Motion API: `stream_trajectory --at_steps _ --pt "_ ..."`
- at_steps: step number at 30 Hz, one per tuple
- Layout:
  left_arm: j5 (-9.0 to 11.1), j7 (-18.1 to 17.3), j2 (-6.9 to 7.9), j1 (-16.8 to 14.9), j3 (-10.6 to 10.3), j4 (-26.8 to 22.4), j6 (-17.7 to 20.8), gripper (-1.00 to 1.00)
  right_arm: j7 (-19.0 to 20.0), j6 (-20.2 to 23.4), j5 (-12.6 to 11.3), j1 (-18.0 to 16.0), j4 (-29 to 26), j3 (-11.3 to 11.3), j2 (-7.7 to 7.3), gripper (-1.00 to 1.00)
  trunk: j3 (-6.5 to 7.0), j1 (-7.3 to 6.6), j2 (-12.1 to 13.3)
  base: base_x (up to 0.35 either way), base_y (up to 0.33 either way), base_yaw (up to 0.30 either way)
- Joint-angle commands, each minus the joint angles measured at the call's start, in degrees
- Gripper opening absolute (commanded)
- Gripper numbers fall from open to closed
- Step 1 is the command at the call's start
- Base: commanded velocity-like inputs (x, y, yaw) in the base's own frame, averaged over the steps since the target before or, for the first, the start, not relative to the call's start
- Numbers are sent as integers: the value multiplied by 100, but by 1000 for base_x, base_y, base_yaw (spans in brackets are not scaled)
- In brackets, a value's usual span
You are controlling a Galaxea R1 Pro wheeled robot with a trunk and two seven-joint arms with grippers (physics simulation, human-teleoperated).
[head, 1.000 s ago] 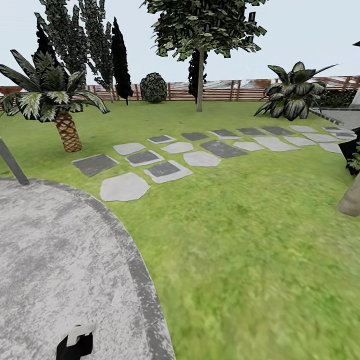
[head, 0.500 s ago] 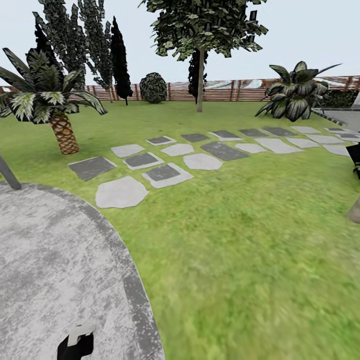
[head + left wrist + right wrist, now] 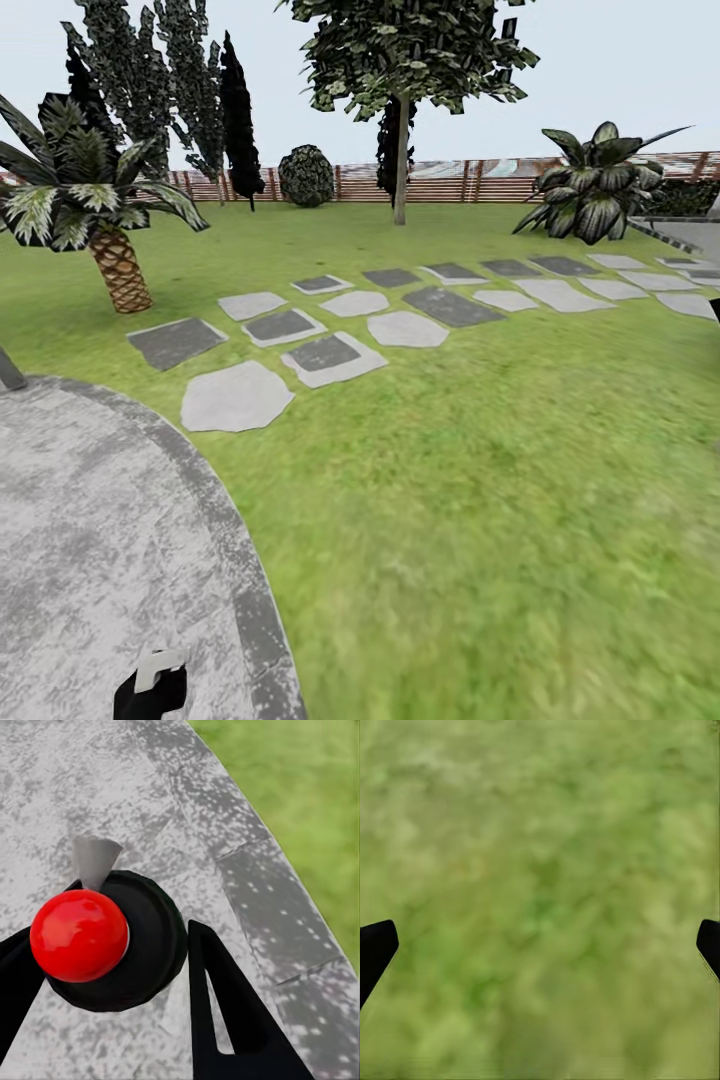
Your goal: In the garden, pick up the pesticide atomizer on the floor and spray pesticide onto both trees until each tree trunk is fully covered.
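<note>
The left gripper sits clamped around the pesticide atomizer; a loose hold could drop it onto the floor. The right gripper hangs spread apart over lawn, while the far tree is well apart.

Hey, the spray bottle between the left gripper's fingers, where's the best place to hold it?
Probably the dark round body of the pesticide atomizer, below its red top, fingers closing from opposite sides. It stands upright, and the ball-shaped top would likely slip.
</note>
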State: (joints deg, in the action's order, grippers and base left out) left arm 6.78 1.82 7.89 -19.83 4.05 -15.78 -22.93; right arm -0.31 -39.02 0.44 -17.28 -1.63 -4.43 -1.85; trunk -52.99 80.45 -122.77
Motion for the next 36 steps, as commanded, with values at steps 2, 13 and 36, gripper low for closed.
stream_trajectory --at_steps 2,13,36 --pt "51 -6 -5 -3 -11 3 -18 -100 13 -18 9 -3 5 -40 1 100 -5 3 -2 337 0 0" --pt "59 -4 -19 -3 -12 4 -18 -100 -1 -19 -17 -3 -55 -58 -33 100 -5 3 -2 337 0 0" --pt "58 -6 -41 -3 -19 11 -19 -100 22 -35 0 -3 -1314 -49 -416 100 -5 3 -2 337 0 0"
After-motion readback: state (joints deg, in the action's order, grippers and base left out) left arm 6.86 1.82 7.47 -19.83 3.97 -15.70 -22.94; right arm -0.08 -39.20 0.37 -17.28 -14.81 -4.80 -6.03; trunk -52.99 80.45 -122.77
